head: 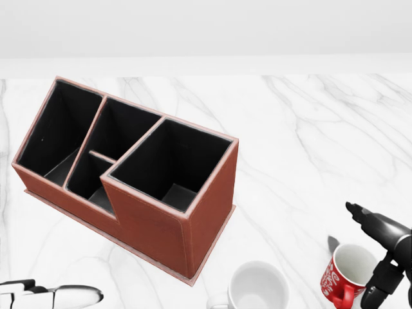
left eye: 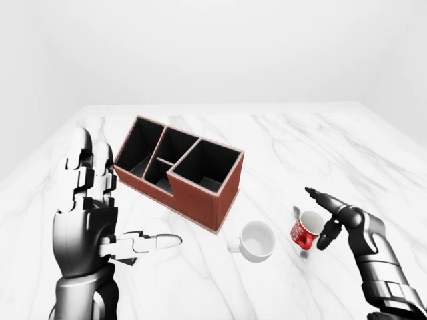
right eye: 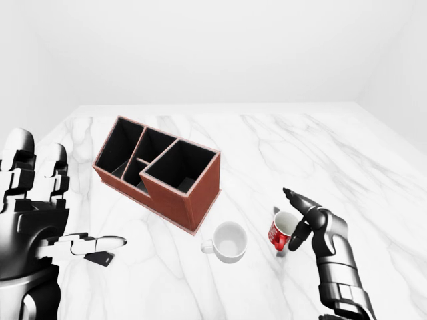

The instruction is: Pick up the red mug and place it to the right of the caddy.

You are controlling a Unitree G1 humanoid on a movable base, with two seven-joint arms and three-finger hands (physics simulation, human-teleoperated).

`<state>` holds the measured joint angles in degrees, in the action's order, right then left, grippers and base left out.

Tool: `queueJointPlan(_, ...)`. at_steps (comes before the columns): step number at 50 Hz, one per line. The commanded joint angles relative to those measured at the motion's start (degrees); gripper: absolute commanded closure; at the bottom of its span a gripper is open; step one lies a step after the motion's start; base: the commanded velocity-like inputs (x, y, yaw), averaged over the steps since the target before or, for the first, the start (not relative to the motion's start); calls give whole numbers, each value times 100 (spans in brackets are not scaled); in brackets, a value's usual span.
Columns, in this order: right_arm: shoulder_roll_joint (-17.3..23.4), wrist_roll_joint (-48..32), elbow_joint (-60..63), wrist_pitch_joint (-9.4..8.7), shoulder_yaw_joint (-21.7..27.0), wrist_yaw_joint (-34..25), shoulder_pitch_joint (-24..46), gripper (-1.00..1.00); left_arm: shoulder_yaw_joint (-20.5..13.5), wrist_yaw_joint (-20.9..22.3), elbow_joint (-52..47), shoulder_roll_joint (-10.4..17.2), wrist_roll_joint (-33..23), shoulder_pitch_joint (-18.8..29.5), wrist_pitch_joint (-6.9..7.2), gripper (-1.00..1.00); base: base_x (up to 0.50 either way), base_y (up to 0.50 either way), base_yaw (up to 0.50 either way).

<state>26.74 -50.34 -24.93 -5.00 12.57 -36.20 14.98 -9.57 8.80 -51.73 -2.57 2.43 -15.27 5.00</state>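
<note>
The red mug (left eye: 304, 230) with white lettering stands upright on the marble table (left eye: 300, 147), at the lower right of the left-eye view. My right hand (left eye: 320, 219) is open at the mug's right side. One finger (head: 360, 214) reaches over the rim and another finger (head: 376, 291) hangs beside the wall; whether they touch the mug I cannot tell. The brown caddy (left eye: 200, 190), with four black compartments, sits left of the mug and apart from it. My left hand (left eye: 127, 207) is raised at the left with its fingers spread, open and holding nothing.
A white mug (left eye: 257, 240) stands between the caddy's near corner and the red mug. The table's far edge (left eye: 220, 107) meets a plain white wall. Bare marble lies right of the caddy, above both mugs.
</note>
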Motion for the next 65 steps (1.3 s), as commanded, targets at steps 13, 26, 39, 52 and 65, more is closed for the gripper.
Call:
queueJointPlan(13, -12, 21, -268, 0, -97, 161, 48, -87, 13, -6, 60, 7, 0, 10, 0, -100, 0, 0, 0)
queueJointPlan(26, -25, 37, -579, 0, -197, 334, 154, -87, 43, -18, 66, 12, -9, -4, 0, -100, 0, 0, 0)
queueJointPlan(39, 12, 39, -423, 0, -155, 238, 72, 100, 49, -30, 7, 16, 6, -3, 0, -100, 0, 0, 0)
queueJointPlan(52, 53, -40, 530, 0, 110, -380, -67, 100, 53, -16, 11, 7, 11, -28, 0, -100, 0, 0, 0)
queueJointPlan(65, 110, -319, 1736, 0, 298, -380, 105, 100, 39, -20, -12, 1, 24, -22, 0, -100, 0, 0, 0)
